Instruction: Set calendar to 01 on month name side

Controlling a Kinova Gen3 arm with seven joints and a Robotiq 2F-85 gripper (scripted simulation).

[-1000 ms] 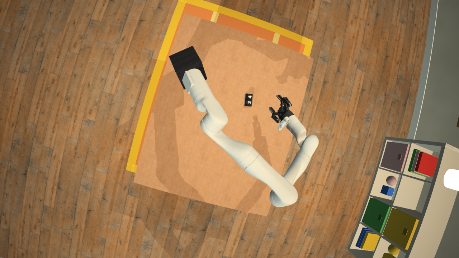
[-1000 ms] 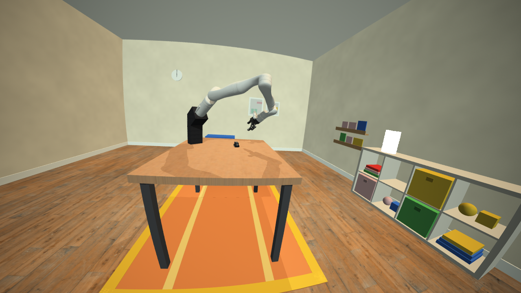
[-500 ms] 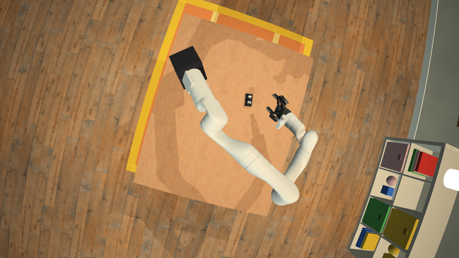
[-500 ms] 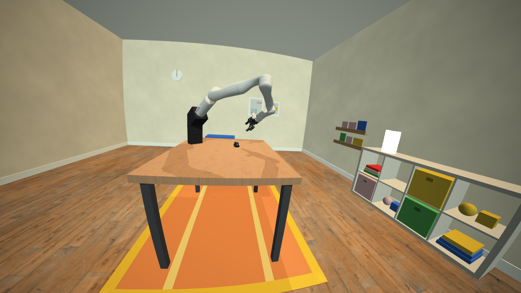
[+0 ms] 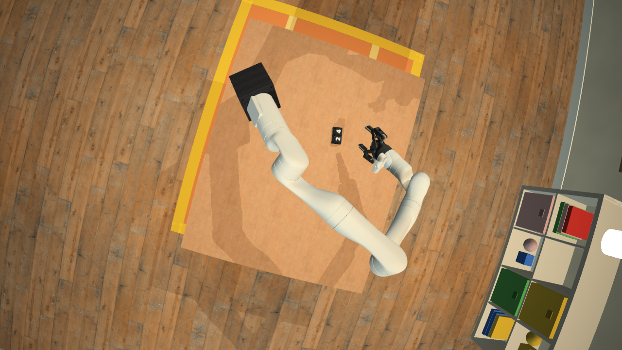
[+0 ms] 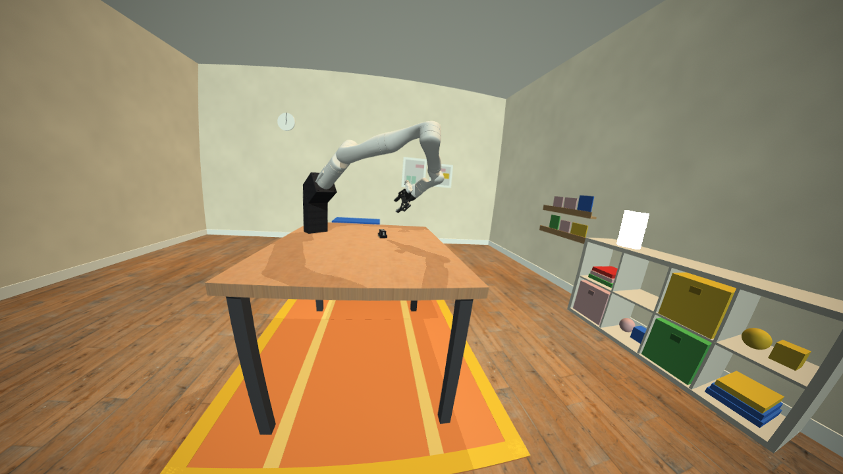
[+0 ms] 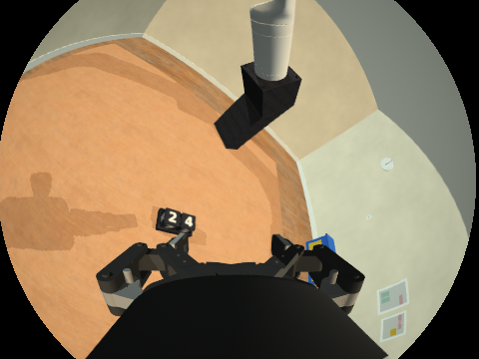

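Gripper spread wide above the counter, apart from the two dark cubes

The gripper (image 5: 363, 137) (image 6: 396, 205) (image 7: 230, 243) has its fingers wide apart with nothing between them, raised over the counter (image 5: 278, 235) (image 6: 353, 264) (image 7: 115, 150) and tilted toward the small black tray (image 5: 336, 143) (image 6: 382, 237) (image 7: 167, 229). The tray rests on the counter, and in it sit the two cubes side by side: one shows a white 2 (image 5: 337, 138) (image 7: 172, 217) on top, the other a white 4 (image 5: 338, 131) (image 7: 188, 221). The month's name cannot be made out in any view. The white arm (image 5: 313, 198) (image 6: 377, 145) (image 7: 271, 47) rises from a black pedestal (image 5: 250, 78) (image 6: 314, 214) (image 7: 232, 132) at the counter's edge, bends high, and comes down to the gripper. A blue object (image 6: 355, 220) (image 7: 326, 241) shows beyond the counter's far edge.

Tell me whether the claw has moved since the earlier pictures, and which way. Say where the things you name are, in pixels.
Yes: in the top view, the claw (image 5: 364, 136) (image 6: 397, 205) (image 7: 230, 243) has moved closer to the black number cubes (image 5: 336, 135) (image 6: 382, 234) (image 7: 180, 219), which stayed put.
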